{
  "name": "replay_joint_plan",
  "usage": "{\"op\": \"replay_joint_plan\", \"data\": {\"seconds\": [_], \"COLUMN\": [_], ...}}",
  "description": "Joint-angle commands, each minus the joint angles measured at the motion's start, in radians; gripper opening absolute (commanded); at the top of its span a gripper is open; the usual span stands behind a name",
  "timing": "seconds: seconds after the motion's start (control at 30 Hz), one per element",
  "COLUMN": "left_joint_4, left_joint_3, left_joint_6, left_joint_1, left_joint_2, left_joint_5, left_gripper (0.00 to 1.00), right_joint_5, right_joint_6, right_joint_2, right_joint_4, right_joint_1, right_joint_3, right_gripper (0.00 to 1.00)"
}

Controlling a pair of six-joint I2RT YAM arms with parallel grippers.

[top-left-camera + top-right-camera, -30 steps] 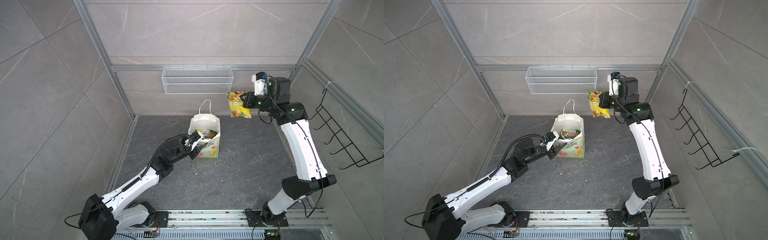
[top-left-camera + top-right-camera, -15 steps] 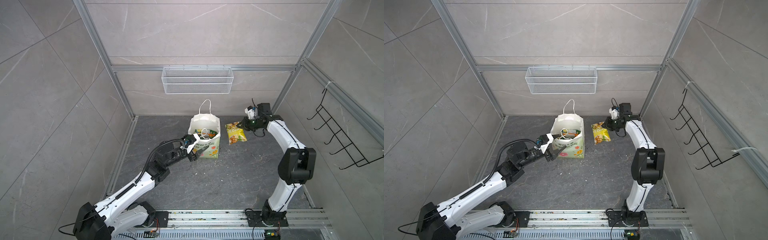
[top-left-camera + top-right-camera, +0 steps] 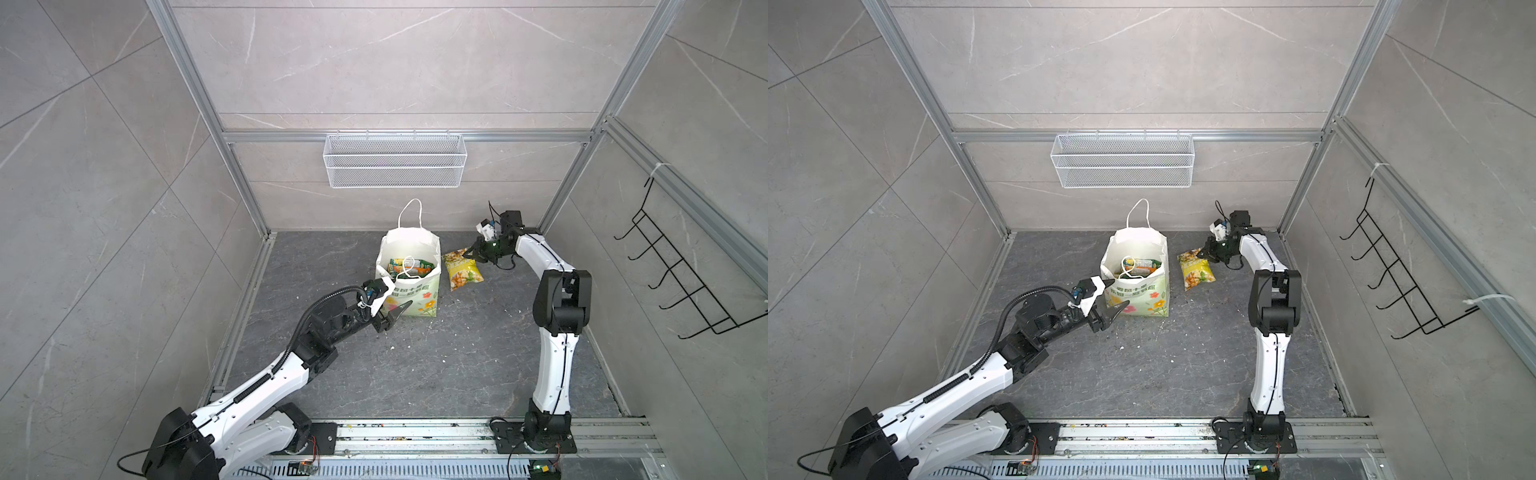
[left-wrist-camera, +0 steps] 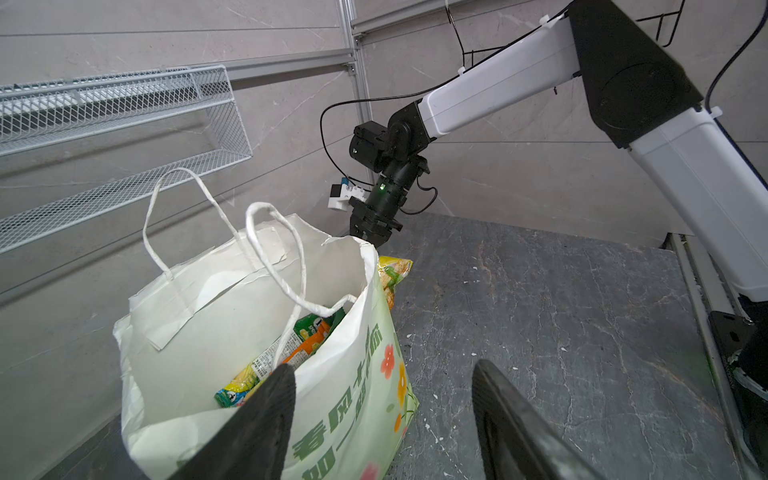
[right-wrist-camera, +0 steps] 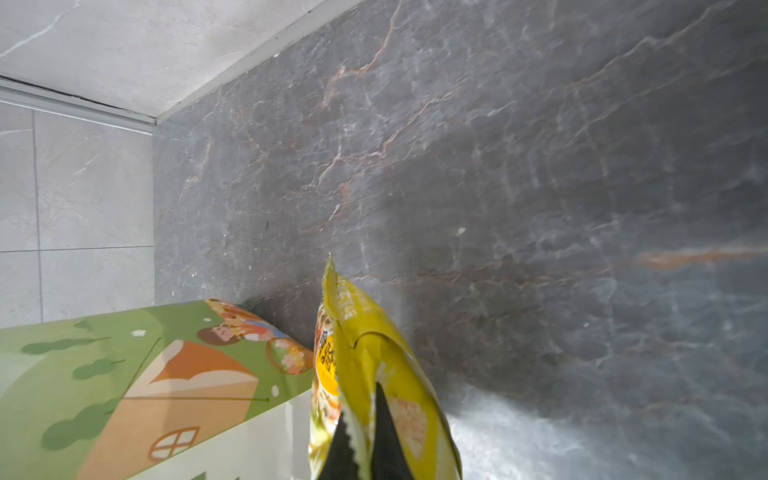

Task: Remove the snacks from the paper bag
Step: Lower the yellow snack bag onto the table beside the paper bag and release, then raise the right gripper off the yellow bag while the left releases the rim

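The paper bag [image 3: 409, 293] [image 3: 1142, 297] [image 4: 349, 374] [image 5: 124, 374] stands upright at the middle back of the floor, with its mouth open. Several snacks [image 3: 409, 266] [image 3: 1140, 266] [image 4: 307, 336] lie inside it, green and orange packets among them. A yellow chip bag [image 3: 461, 270] [image 3: 1196, 270] [image 4: 392, 270] [image 5: 365, 345] rests on the floor just right of the paper bag. My right gripper [image 3: 471, 253] [image 3: 1204, 252] [image 4: 370, 239] [image 5: 359, 405] is shut on its far end. My left gripper [image 3: 401, 295] [image 3: 1117, 294] [image 4: 382, 368] is open at the paper bag's near left corner, holding nothing.
A white wire mesh basket [image 3: 395, 166] [image 3: 1123, 160] hangs on the back wall above the bag. A black hook rack [image 3: 681, 282] sticks out from the right wall. White crumbs [image 3: 409, 345] dot the dark floor. Aluminium posts frame the corners, and a rail runs along the front.
My right arm came down from high up with the yellow chip bag and brought it to the floor beside the paper bag. My left gripper opened wider and drew back from the bag's rim.
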Motion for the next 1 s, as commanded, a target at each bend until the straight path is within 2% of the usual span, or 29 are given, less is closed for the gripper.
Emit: {"op": "replay_joint_plan", "data": {"seconds": [0.0,0.17,0.37,0.47,0.57,0.7,0.77,0.83,0.9,0.97], "left_joint_4": [0.058,0.034,0.014,0.019,0.021,0.037,0.026,0.012,0.014,0.007], "left_joint_3": [-0.018,-0.040,-0.046,-0.053,-0.047,-0.052,-0.041,-0.036,-0.037,-0.027], "left_joint_6": [-0.014,-0.011,-0.001,0.010,0.007,0.016,0.015,0.024,0.030,0.031], "left_joint_1": [0.000,0.001,0.000,0.000,0.000,0.000,0.000,0.000,0.000,0.000], "left_joint_2": [-0.053,-0.093,-0.112,-0.101,-0.095,-0.086,-0.082,-0.079,-0.078,-0.077], "left_joint_5": [-0.031,-0.047,-0.070,-0.086,-0.091,-0.109,-0.113,-0.104,-0.112,-0.120], "left_gripper": [0.70,0.70,0.72,0.72,0.72,0.72,0.73,0.73,0.73,0.74], "right_joint_5": [0.007,0.043,0.129,0.262,0.367,0.574,0.627,0.696,0.712,0.738], "right_joint_6": [-0.046,-0.068,-0.071,-0.049,-0.028,-0.007,-0.006,-0.005,0.004,0.029], "right_joint_2": [0.065,0.104,0.107,0.067,-0.034,-0.153,-0.198,-0.247,-0.280,-0.270], "right_joint_4": [-0.099,-0.144,-0.220,-0.274,-0.248,-0.242,-0.238,-0.199,-0.146,-0.181], "right_joint_1": [-0.010,-0.013,-0.021,-0.020,0.003,0.072,0.122,0.181,0.218,0.238], "right_joint_3": [0.064,0.131,0.229,0.255,0.179,0.077,0.022,-0.053,-0.125,-0.128], "right_gripper": [0.09,0.32,0.40,0.44,0.62,0.75,0.81,0.81,0.81,0.81]}}
